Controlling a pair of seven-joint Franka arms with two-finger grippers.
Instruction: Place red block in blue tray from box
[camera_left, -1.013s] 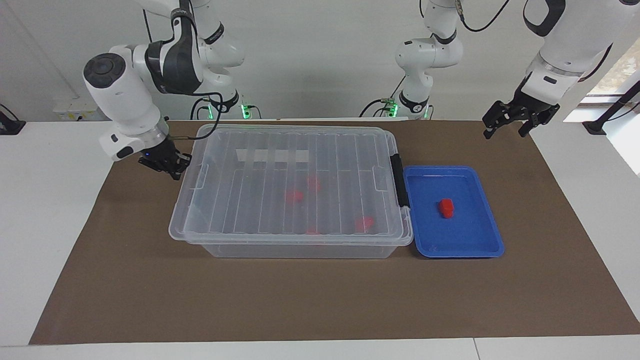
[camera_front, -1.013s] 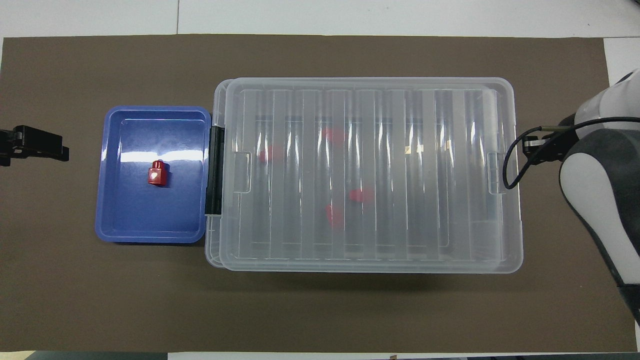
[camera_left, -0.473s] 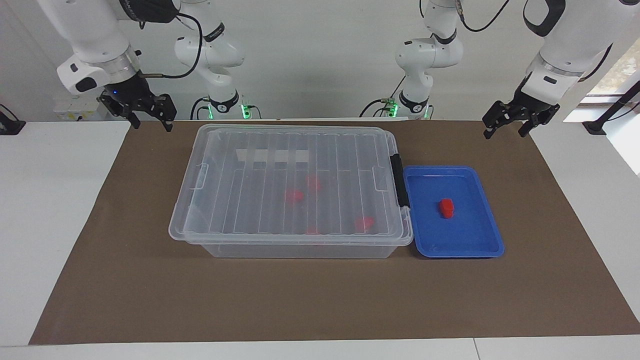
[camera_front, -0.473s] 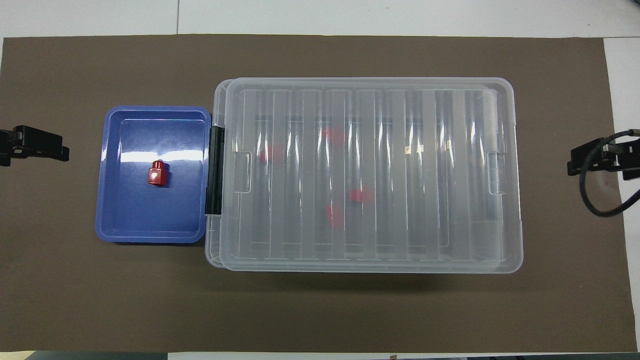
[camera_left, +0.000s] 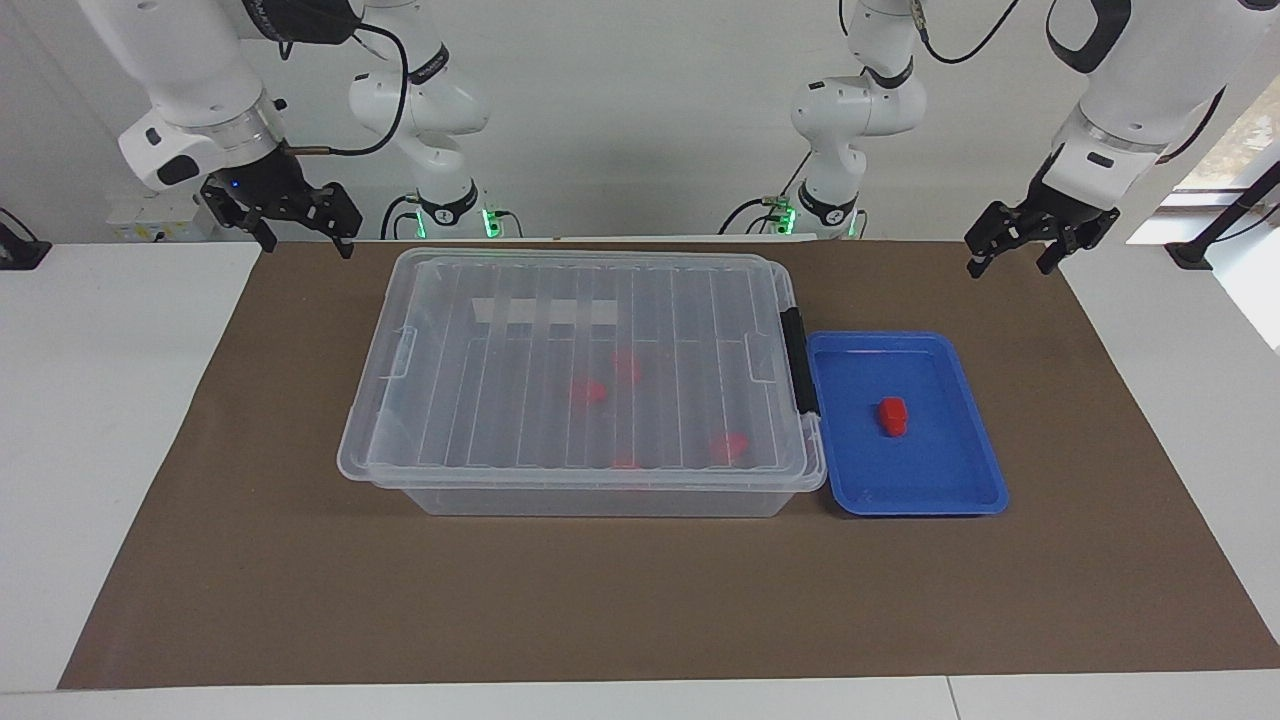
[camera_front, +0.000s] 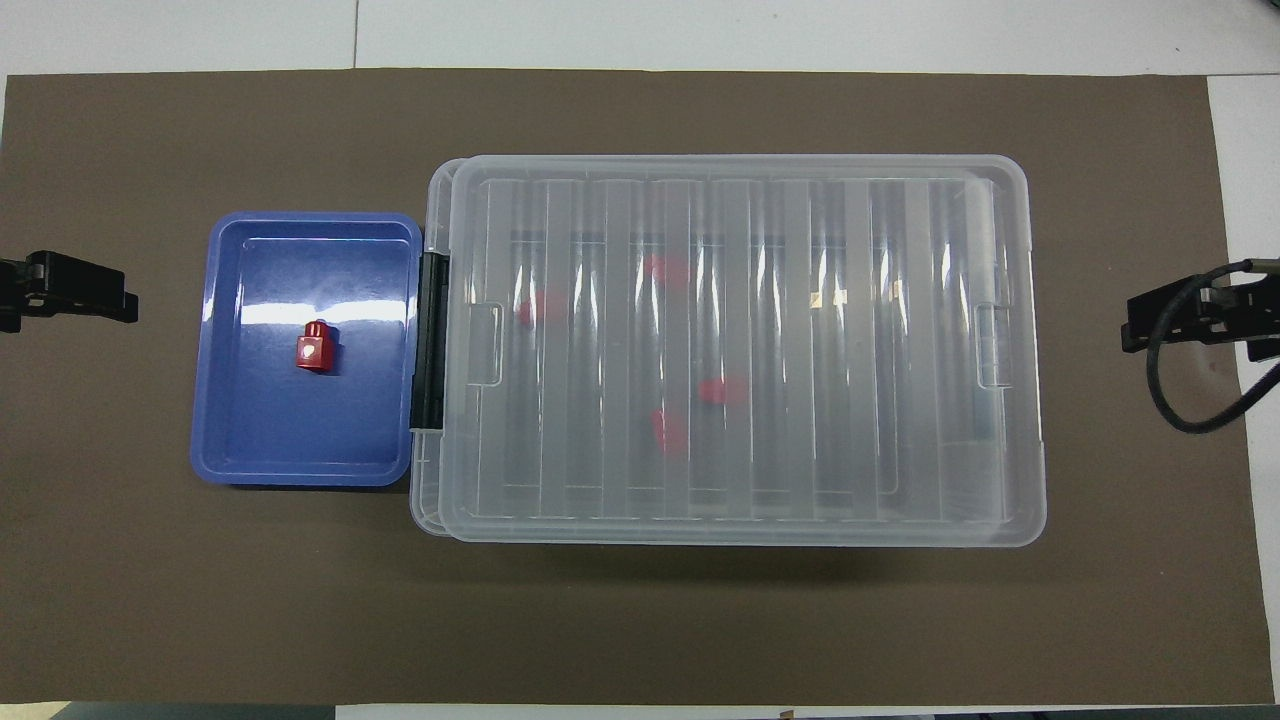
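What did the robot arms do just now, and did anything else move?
The right claw let go of the big clear plastic box's ribbed lid edge, opened, and lifted away toward its arm's base. The left claw, small red block and shallow blue tray stayed put.

You have one blue tray (camera_left: 975, 440) with a single red block (camera_left: 893, 416) lying in it. One box (camera_left: 585, 380) stands on the one brown mat (camera_left: 640, 590), its lid shut, and through that lid you can make out four more red blocks (camera_left: 589, 391), blurred by the ribbed plastic. That makes five red blocks in all, and you also see two arms, each with one gripper: the left gripper (camera_left: 1017, 248) and the right gripper (camera_left: 293, 225).
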